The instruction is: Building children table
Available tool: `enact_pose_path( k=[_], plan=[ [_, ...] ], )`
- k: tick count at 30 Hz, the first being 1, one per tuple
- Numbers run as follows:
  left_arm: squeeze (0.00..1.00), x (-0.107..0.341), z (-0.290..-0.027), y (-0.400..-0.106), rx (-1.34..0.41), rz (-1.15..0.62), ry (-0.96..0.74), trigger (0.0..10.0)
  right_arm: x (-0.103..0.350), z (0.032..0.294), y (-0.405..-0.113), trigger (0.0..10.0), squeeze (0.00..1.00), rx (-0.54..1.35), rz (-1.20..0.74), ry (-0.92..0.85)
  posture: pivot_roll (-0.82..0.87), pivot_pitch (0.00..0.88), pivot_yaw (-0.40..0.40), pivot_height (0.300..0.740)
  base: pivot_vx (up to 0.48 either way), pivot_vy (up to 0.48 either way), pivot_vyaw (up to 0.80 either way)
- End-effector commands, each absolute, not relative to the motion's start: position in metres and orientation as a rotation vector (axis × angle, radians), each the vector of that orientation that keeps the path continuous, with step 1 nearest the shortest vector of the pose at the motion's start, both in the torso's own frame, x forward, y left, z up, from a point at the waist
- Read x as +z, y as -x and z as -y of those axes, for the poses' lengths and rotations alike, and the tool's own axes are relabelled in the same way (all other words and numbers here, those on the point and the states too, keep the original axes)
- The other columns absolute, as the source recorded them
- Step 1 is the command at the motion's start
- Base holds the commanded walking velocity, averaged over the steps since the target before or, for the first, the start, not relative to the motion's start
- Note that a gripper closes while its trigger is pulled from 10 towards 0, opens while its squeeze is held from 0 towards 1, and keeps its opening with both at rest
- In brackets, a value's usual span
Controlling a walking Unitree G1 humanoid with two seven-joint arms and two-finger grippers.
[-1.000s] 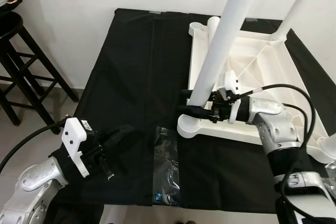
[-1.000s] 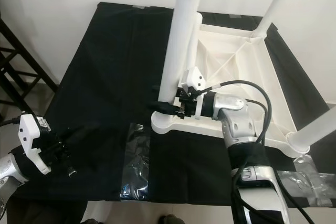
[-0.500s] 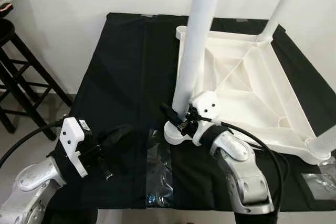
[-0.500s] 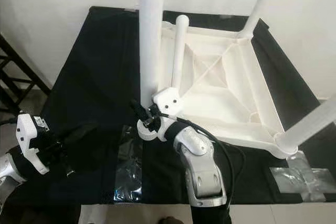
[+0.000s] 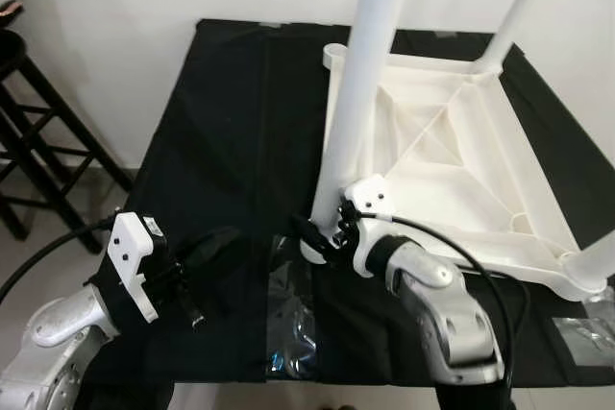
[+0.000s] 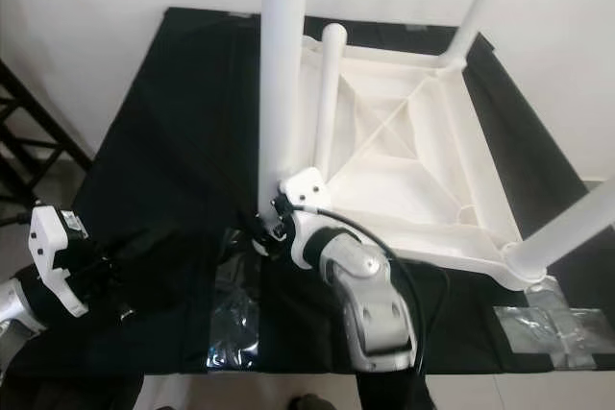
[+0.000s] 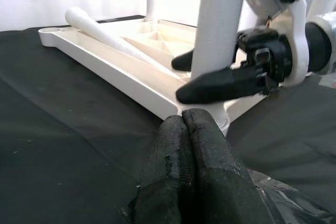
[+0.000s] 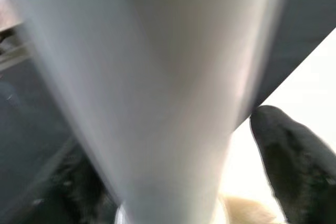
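Observation:
The white children's table (image 5: 452,151) lies upside down on a black cloth (image 5: 231,122). One white leg (image 5: 360,74) stands upright in its near left corner. My right gripper (image 5: 322,232) is open around the base of that leg, a black finger (image 7: 226,85) on either side of it. Two more legs (image 5: 514,7) stand in the far right and near right corners (image 5: 591,266). A loose leg (image 6: 327,93) lies inside the frame. My left gripper (image 7: 184,129) rests shut and empty on the cloth to the left of the near left leg.
A crumpled clear plastic bag (image 5: 293,319) lies on the cloth at the near edge, between the arms. More clear plastic (image 6: 543,324) lies at the near right. A black wooden stool (image 5: 29,141) stands on the left. A white wall runs close behind.
The whole view has shifted. My right forearm has swung from the right side to the near side, with the gripper staying at the leg's base. The left gripper has held still.

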State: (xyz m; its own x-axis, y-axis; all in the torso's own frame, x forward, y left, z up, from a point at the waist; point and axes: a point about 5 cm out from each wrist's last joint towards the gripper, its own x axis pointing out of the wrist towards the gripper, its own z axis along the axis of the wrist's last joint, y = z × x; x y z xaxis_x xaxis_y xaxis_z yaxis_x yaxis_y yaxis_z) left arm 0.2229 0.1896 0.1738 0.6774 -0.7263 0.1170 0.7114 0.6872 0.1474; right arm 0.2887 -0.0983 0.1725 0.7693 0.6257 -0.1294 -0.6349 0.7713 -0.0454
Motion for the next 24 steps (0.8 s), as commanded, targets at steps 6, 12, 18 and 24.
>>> enact_pose_path(
  k=[6, 12, 18, 24],
  plan=[
    [0.0, 0.17, -0.187, -0.223, -0.815, 0.163, -0.095, 10.0, 0.195, 0.103, -0.314, 10.0, 0.0, 1.02, 0.018, 0.125, 0.09, 0.122, -0.072, 0.74, 0.0, 0.0, 0.0],
    [0.0, 0.169, -0.186, -0.224, -0.815, 0.164, -0.094, 10.0, 0.205, 0.107, -0.323, 10.0, 0.0, 1.195, 0.039, 0.116, 0.08, 0.115, -0.069, 0.74, 0.0, 0.0, 0.0],
    [0.0, 0.167, -0.185, -0.224, -0.817, 0.159, -0.09, 10.0, 0.214, 0.111, -0.344, 4.9, 0.0, 1.315, 0.029, 0.041, 0.09, 0.1, -0.066, 0.74, 0.0, 0.0, 0.0],
    [0.0, 0.167, -0.185, -0.222, -0.817, 0.163, -0.082, 10.0, 0.203, 0.118, -0.342, 0.0, 0.0, 1.369, 0.015, 0.038, 0.08, 0.109, -0.063, 0.74, 0.0, 0.0, 0.0]
  ],
)
